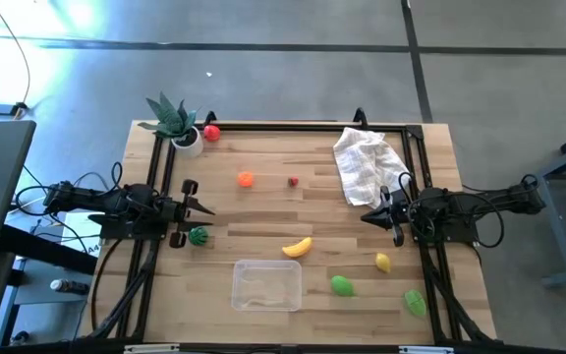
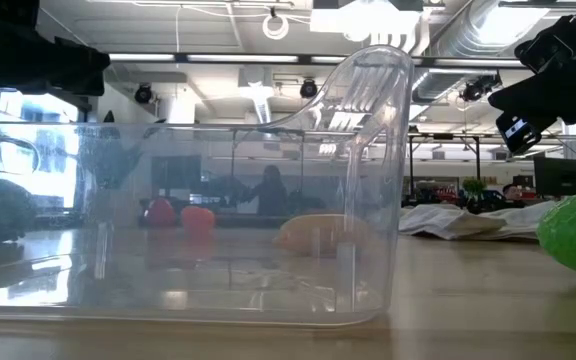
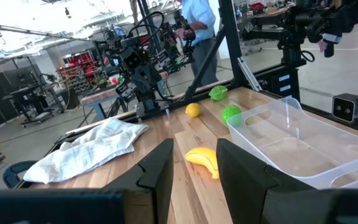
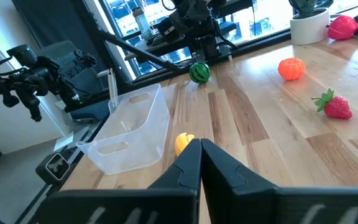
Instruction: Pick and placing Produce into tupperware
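The empty tupperware [image 1: 266,285] sits at the counter's [image 1: 263,211] 6 o'clock edge, banana [image 1: 298,248] just beyond it. A white cloth [image 1: 367,165] lies at 2 o'clock. The left gripper [image 1: 202,207] hovers at 9 o'clock, fingers parted; the right gripper [image 1: 367,216] at 3 o'clock, fingers closed, empty.

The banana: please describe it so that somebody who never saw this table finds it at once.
Start at the clear tupperware by the table's near edge. Just beyond its right corner lies the banana. It is the only long, curved yellow fruit; the lemon further right is small and round.
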`<action>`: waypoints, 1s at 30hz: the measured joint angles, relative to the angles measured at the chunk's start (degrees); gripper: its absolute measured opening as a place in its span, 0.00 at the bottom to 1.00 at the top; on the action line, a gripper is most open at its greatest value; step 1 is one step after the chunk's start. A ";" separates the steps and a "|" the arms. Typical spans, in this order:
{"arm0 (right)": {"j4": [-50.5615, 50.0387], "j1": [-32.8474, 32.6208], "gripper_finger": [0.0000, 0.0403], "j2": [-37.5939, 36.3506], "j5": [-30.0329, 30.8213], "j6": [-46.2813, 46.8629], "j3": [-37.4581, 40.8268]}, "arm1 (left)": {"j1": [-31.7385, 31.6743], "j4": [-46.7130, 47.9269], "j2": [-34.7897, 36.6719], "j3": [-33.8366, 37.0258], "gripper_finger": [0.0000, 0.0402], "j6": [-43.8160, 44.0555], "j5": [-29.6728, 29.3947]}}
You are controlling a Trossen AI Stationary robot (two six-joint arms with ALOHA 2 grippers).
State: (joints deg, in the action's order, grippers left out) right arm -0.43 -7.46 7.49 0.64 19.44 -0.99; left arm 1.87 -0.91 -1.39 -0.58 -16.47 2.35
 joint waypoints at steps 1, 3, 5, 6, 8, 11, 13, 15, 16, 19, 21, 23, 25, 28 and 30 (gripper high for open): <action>0.00 0.00 0.01 0.00 -0.02 0.00 -0.02 | 0.02 0.02 -0.02 0.00 0.28 0.02 0.00; 0.01 -0.02 0.01 -0.02 0.00 0.00 0.00 | 0.00 0.00 0.00 0.02 0.28 0.00 0.00; 0.23 0.00 0.01 -0.01 0.00 0.36 -0.01 | 0.01 0.00 -0.01 0.00 0.28 0.00 0.00; 0.58 -0.02 0.01 0.00 0.00 1.74 0.00 | 0.01 0.01 0.00 0.00 0.28 0.02 0.00; 2.18 0.00 0.01 0.00 0.02 6.00 -0.02 | 0.00 0.02 0.00 0.00 0.28 0.00 -0.02; 5.21 -0.02 0.01 0.00 0.93 12.29 -0.02 | 0.02 0.02 0.00 0.00 0.28 0.00 0.00; 7.51 0.00 0.01 0.00 3.65 16.08 0.00 | 0.02 0.01 -0.01 0.00 0.28 0.01 0.00; 10.13 -0.02 0.01 0.00 7.20 18.76 -0.01 | 0.00 0.01 -0.01 0.00 0.28 0.01 0.00; 11.16 -0.02 0.01 0.00 9.46 19.36 -0.01 | 0.01 0.00 -0.02 0.00 0.28 0.00 0.00; 14.70 0.00 0.01 0.00 13.44 19.28 -0.02 | 0.00 0.00 -0.02 0.00 0.28 0.00 -0.01; 17.61 0.00 0.01 0.00 15.31 19.22 0.00 | 0.00 0.00 -0.02 0.00 0.28 0.01 0.00; 21.09 0.00 0.02 0.00 16.33 18.41 0.00 | 0.01 0.00 -0.02 0.00 0.28 0.01 0.00; 25.17 0.00 0.03 0.00 16.57 16.77 0.00 | 0.00 0.00 0.00 0.01 0.28 0.00 0.00; 31.23 0.00 0.04 0.00 16.65 14.77 0.00 | 0.02 0.00 -0.02 0.00 0.28 0.00 0.00; 35.14 -0.01 0.04 0.00 16.93 12.78 -0.02 | 0.01 0.00 -0.02 0.00 0.28 0.00 0.00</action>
State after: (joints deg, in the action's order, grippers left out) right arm 34.71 -7.48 7.49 17.57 32.22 -1.02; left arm 1.88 -0.91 -1.41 -0.58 -16.47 2.35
